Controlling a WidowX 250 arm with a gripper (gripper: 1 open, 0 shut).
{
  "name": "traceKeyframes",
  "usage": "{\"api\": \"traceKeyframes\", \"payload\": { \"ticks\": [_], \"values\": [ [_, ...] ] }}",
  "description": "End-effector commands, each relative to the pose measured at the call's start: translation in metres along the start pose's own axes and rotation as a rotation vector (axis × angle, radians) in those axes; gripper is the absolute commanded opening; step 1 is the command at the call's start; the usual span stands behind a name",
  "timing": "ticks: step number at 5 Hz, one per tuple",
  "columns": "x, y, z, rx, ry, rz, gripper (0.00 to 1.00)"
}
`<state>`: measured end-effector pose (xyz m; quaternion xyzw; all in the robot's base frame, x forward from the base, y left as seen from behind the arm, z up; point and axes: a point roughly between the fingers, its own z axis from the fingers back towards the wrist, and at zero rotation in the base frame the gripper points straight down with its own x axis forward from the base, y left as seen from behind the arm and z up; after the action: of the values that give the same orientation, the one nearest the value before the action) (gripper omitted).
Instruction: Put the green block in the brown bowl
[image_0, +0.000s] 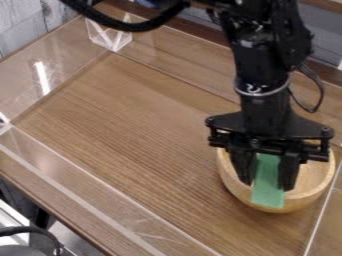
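At the worktop's far left corner, a small clear, open-framed object (111, 34) stands upright near the edge, well apart from the bowl. Its place off to the side probably has nothing to do with this job; it should matter only if the arm swings wide that way.

Next comes the long bare stretch of worktop (120, 125), running from the left edge towards the middle. It offers the most room for backing the arm off, should the block need another approach. Low in the near left corner, dark cabling (30, 238) lies by the edge, away from the work.

Towards the right edge, the black gripper (270, 168) reaches down over the brown bowl (235, 186), its fingers closed on the green block (269, 197). The block hangs lengthwise, its lower part showing below the fingers and in front of the bowl's inside. That hold makes sense for a long bar: end down, it takes up little of the opening, and the free end can go in first. Whether that end touches the bowl I cannot tell.

The bowl sits close to the worktop's right edge, so there is less room on that side than on the left. The near rim looks like the edge to watch, as the block's low end lies towards it. The job seems nearly done: a small lowering, if needed, then a release and a straight lift should keep the fingers off the rim.
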<state>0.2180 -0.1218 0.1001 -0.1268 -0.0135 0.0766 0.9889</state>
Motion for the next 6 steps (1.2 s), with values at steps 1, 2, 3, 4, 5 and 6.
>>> {"api": "traceKeyframes", "payload": {
  "ticks": [1, 2, 3, 4, 5, 6],
  "values": [
    [0.008, -0.013, 0.007, -0.026, -0.049, 0.019, 0.00],
    [0.009, -0.018, 0.004, -0.028, -0.054, 0.033, 0.00],
    [0.009, -0.021, 0.003, -0.032, -0.060, 0.045, 0.00],
    [0.008, -0.022, 0.003, -0.035, -0.062, 0.053, 0.00],
    [0.007, -0.023, 0.003, -0.038, -0.062, 0.067, 0.00],
    [0.007, -0.023, 0.003, -0.040, -0.063, 0.081, 0.00]
  ]
}}
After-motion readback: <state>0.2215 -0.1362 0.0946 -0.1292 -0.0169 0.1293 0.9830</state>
